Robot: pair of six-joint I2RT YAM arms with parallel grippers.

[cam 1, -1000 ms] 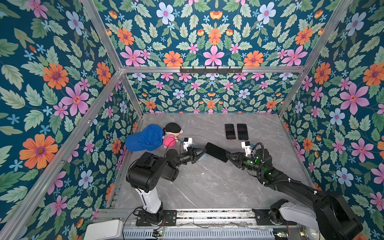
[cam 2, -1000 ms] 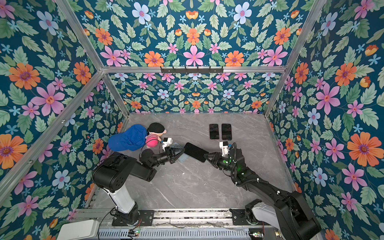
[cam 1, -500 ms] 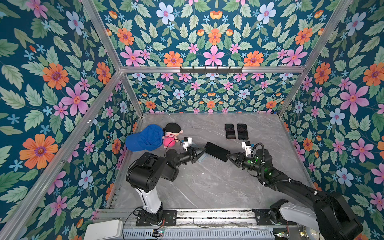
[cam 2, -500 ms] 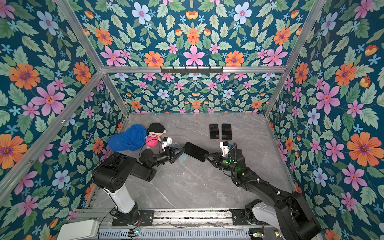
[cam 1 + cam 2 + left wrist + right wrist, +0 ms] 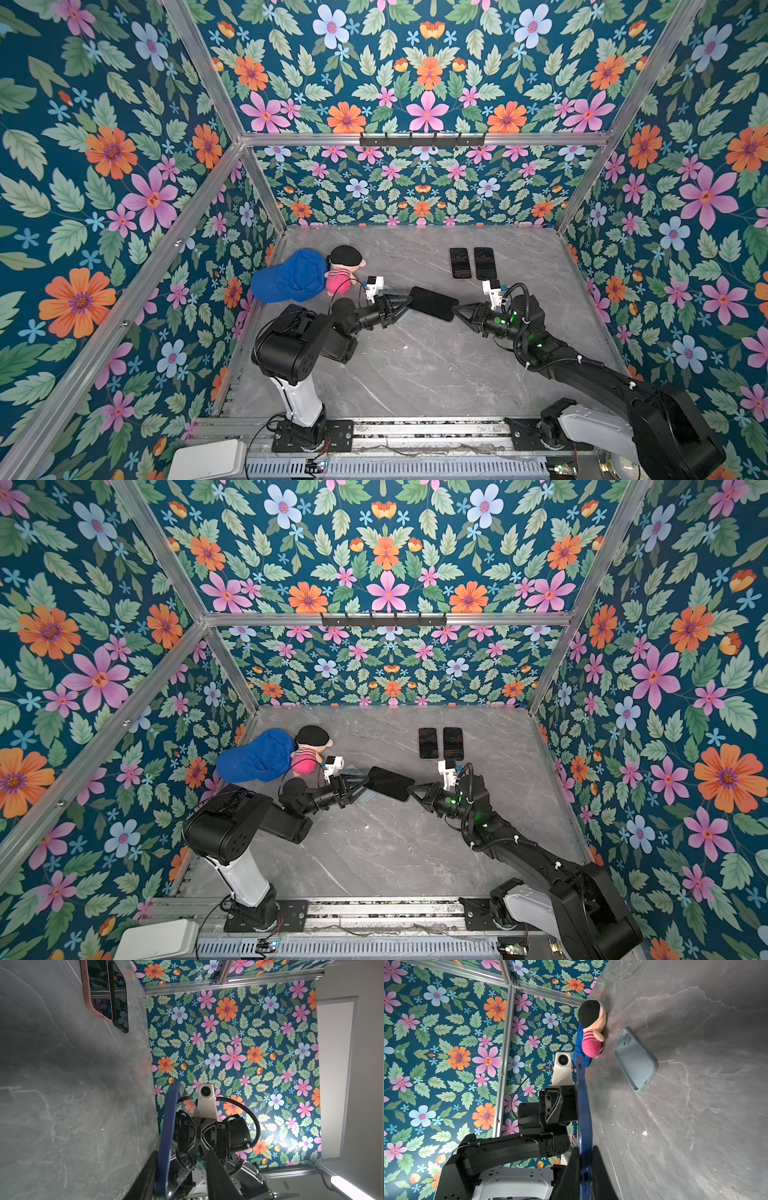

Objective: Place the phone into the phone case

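A dark-screened phone (image 5: 430, 303) with a blue rim (image 5: 583, 1105) hangs flat above the table between both arms. My right gripper (image 5: 586, 1153) is shut on its right end, also in a top view (image 5: 413, 789). My left gripper (image 5: 180, 1151) is at the phone's other end, in a top view (image 5: 399, 303); its jaws are open, one finger beside the phone's edge (image 5: 166, 1136) and the other well clear of it. The light blue phone case (image 5: 635, 1059) lies hollow side up on the table under the phone's left end, mostly hidden in both top views.
Two more phones lie side by side at the back, one in a pink case (image 5: 460, 263), one in a black case (image 5: 485, 263). A blue cap (image 5: 291, 282) and a plush doll (image 5: 343, 270) sit at the back left, close to the left arm.
My right gripper has shut on the phone's right end. My left gripper, which was shut on the left end, has opened. The phone has barely moved.
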